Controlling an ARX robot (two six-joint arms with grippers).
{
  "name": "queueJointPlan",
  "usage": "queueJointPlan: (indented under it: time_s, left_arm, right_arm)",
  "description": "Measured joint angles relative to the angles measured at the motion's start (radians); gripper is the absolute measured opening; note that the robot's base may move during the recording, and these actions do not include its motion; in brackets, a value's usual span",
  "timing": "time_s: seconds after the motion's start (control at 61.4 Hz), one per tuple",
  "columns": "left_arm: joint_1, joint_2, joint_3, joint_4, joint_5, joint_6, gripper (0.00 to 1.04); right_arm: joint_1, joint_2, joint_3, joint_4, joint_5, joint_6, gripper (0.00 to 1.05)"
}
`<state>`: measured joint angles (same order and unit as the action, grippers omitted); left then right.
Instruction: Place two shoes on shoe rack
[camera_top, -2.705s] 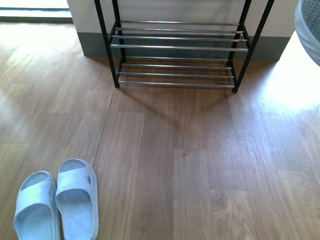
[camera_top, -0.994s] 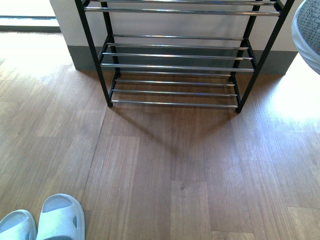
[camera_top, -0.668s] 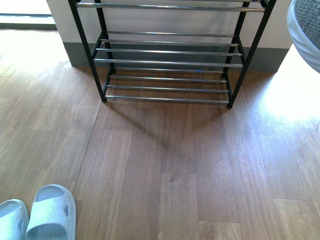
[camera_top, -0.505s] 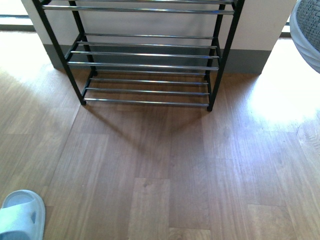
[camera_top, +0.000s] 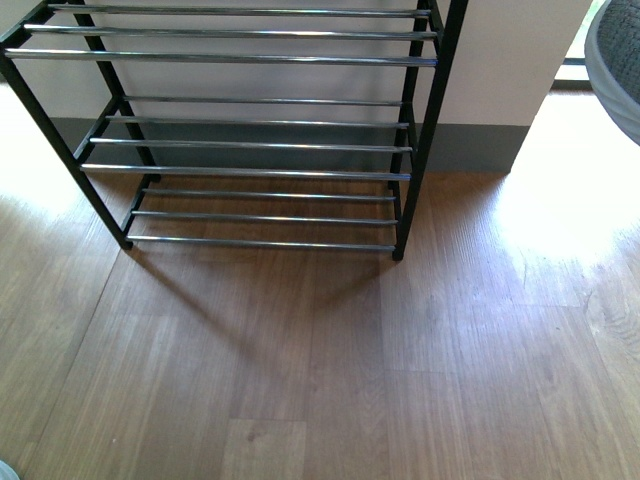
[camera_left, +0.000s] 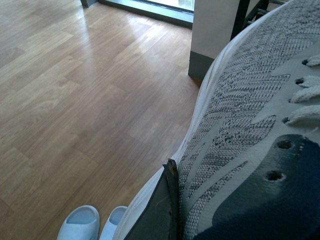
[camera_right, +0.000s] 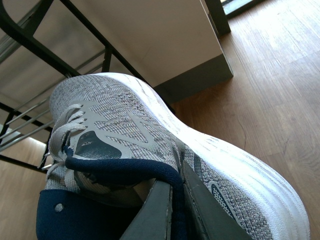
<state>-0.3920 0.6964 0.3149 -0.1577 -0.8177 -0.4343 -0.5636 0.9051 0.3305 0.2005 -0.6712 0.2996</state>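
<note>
The shoe rack (camera_top: 250, 145), a black frame with chrome rods, stands against the wall ahead; its tiers carry nothing in the front view. My left gripper (camera_left: 172, 171) is shut on a grey mesh sneaker (camera_left: 240, 110) with a white sole, one finger (camera_left: 157, 210) lying against the shoe's outer side, the other hidden. My right gripper (camera_right: 176, 176) is shut on the navy collar of the second grey mesh sneaker (camera_right: 125, 122), held near the rack (camera_right: 27, 30). That sneaker's edge (camera_top: 615, 55) shows at the front view's top right. Two pale blue slide sandals (camera_left: 82, 227) lie on the floor.
Wood-look flooring (camera_top: 330, 360) stretches in front of the rack. A white wall with a grey skirting board (camera_top: 470, 145) ends just right of the rack, with bright sunlight on the floor (camera_top: 560, 200) beyond it.
The front view has closed in on the rack and swung right, so the rack sits larger and further left. The slide sandals have slipped out of that view at the bottom left.
</note>
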Motion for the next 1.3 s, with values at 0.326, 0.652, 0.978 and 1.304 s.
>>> queueJointPlan:
  time_s: [0.326, 0.652, 0.978, 1.304]
  left_arm:
    - [0.002, 0.000, 0.000, 0.000, -0.020, 0.000, 0.02]
    - [0.002, 0.000, 0.000, 0.000, -0.010, 0.000, 0.02]
    - [0.002, 0.000, -0.004, 0.000, -0.006, 0.000, 0.02]
    - [0.002, 0.000, -0.004, 0.000, -0.009, 0.000, 0.02]
  right_arm:
    - [0.006, 0.000, 0.000, 0.000, -0.024, 0.000, 0.01]
    - [0.006, -0.001, 0.000, 0.000, -0.010, 0.000, 0.01]
    - [0.005, 0.000, 0.000, 0.000, -0.008, 0.000, 0.01]
    - [0.005, -0.001, 0.000, 0.000, -0.010, 0.000, 0.01]
